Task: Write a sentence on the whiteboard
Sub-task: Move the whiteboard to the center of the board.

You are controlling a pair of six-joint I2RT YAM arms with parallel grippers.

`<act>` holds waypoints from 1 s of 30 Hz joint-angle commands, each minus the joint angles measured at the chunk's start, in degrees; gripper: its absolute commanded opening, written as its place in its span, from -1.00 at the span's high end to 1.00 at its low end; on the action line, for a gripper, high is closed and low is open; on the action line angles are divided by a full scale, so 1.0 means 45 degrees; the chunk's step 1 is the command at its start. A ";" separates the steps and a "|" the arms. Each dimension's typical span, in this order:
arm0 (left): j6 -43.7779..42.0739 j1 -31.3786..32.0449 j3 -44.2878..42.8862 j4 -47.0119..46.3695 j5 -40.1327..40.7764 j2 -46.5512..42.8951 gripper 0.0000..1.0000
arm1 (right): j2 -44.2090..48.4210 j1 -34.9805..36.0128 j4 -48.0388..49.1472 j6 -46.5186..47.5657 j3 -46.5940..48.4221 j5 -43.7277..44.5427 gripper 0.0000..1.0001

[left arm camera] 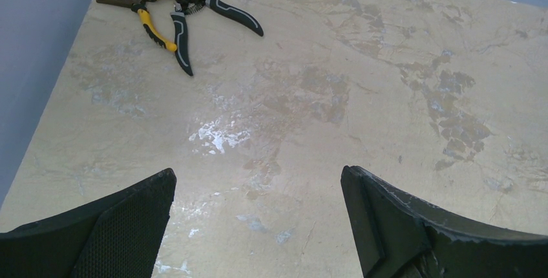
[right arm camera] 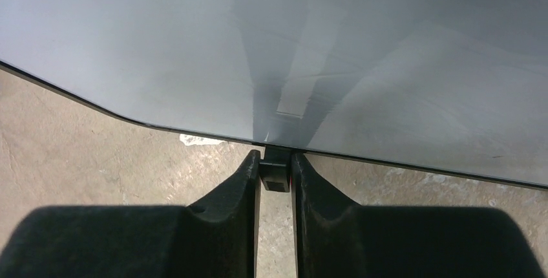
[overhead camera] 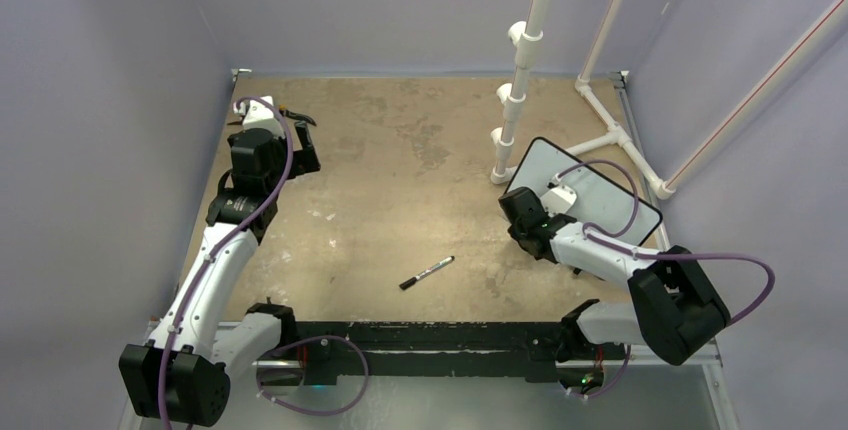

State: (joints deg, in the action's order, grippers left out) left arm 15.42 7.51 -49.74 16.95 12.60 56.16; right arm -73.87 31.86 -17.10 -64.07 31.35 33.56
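The whiteboard (overhead camera: 556, 162) lies at the right of the table, white with a thin black frame. In the right wrist view its blank face (right arm camera: 271, 45) fills the upper half, and the sentence does not show on it. My right gripper (right arm camera: 276, 158) is at the board's near edge, shut on a small black foot (right arm camera: 275, 176) that sticks out of the frame. From above, that gripper (overhead camera: 522, 208) sits at the board's left corner. A black marker (overhead camera: 427, 272) lies alone on the table's middle front. My left gripper (left arm camera: 258, 178) hangs open over bare table at the back left (overhead camera: 300, 145).
Yellow-and-black pliers (left arm camera: 174, 6) lie near the back left corner, ahead of the left gripper. A white pipe stand (overhead camera: 520, 80) rises behind the whiteboard, with its base pipes (overhead camera: 620, 135) along the right wall. Walls close in the table on three sides.
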 commanded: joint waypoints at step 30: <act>0.0050 -0.0047 0.0056 -0.0466 -0.0339 -0.0467 -0.98 | 0.0343 0.4834 0.0650 -0.0659 0.0096 -0.0762 1.00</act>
State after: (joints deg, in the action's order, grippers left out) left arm 15.46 7.51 -49.74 16.95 11.88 55.20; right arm -70.67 50.00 -17.19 -63.05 28.42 34.17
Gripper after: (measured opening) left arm 0.993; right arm 0.211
